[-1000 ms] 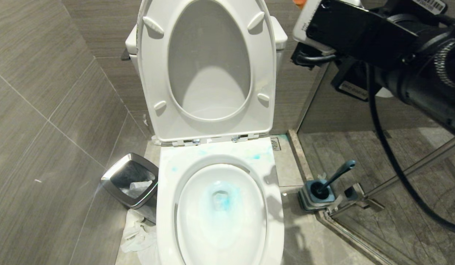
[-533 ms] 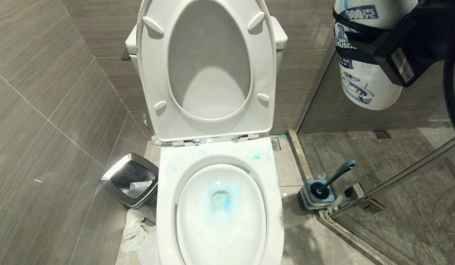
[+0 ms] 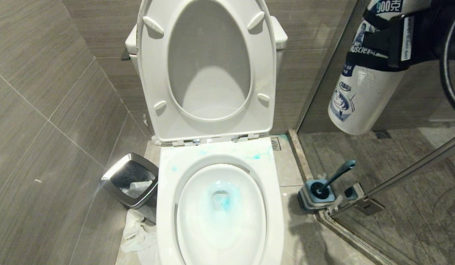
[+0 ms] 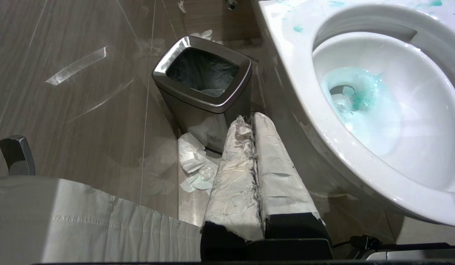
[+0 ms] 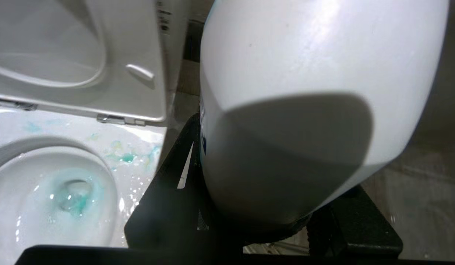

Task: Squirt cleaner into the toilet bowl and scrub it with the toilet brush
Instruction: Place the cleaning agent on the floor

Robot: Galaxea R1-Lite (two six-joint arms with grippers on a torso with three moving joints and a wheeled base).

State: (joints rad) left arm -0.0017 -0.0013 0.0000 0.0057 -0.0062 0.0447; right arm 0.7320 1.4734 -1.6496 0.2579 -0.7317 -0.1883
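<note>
A: In the head view, where is everything?

B: The toilet bowl [image 3: 220, 209] sits in the middle with seat and lid up. The cleaner [image 3: 223, 200] tints the water at the drain and spots the far rim. The right gripper [image 3: 387, 38] is clamped round a white cleaner bottle [image 3: 360, 92], high on the right, beside the bowl rather than over it. I'd judge the squirting is done and the bottle is on its way to be put down. The toilet brush [image 3: 334, 176] leans in its holder [image 3: 317, 197] on the floor to the right, untouched.

A: What differs from a second ago?

B: Then the arm hid the bottle; now the bottle hangs lower, base down.

A: Left wrist view?

B: The left gripper [image 4: 253, 121], fingers shut on nothing, is parked low between the bin [image 4: 203, 92] and the bowl.

A: Right wrist view?

B: The bottle fills it, seated between the jaws; the blue-tinted bowl lies beyond.
</note>
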